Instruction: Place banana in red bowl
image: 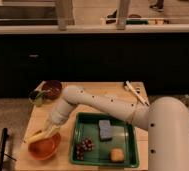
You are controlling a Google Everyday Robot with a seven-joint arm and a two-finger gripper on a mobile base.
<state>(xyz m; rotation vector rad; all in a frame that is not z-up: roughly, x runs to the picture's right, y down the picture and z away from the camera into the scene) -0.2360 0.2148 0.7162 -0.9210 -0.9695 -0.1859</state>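
Observation:
The red bowl (44, 147) sits at the front left of the wooden table. The pale-yellow banana (37, 136) lies slanted over the bowl's far-left rim. My gripper (50, 131) is right at the banana's upper end, just above the bowl's back edge. My white arm reaches to it from the right, across the table.
A green tray (130, 150) to the right of the bowl holds a grey sponge (106, 129), dark grapes (84, 146) and a yellow-orange lump (118, 155). A dark maroon bowl (52, 89) and a small green item (36, 97) stand at the back left. A white utensil (136, 92) lies at the back right.

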